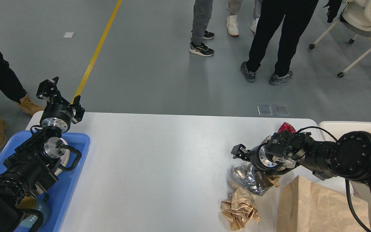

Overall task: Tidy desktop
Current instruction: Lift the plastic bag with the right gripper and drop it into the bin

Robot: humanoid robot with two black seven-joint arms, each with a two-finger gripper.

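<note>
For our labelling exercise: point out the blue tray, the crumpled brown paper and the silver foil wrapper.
blue tray (pixel 80 151), head view, bare right rim.
crumpled brown paper (pixel 239 209), head view, middle of the wad.
silver foil wrapper (pixel 246 178), head view, its exposed left part.

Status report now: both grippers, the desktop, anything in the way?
Left gripper open, raised over blue tray. Right gripper above silver foil, state unclear. Desktop untidy: crumpled brown paper, paper bag.

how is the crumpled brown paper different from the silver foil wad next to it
The crumpled brown paper is matte tan; the silver foil wad is shiny and reflective. The paper lies nearer the desktop's front edge, clear of the arm; the foil sits directly under the right gripper. Both are crumpled litter.
</note>
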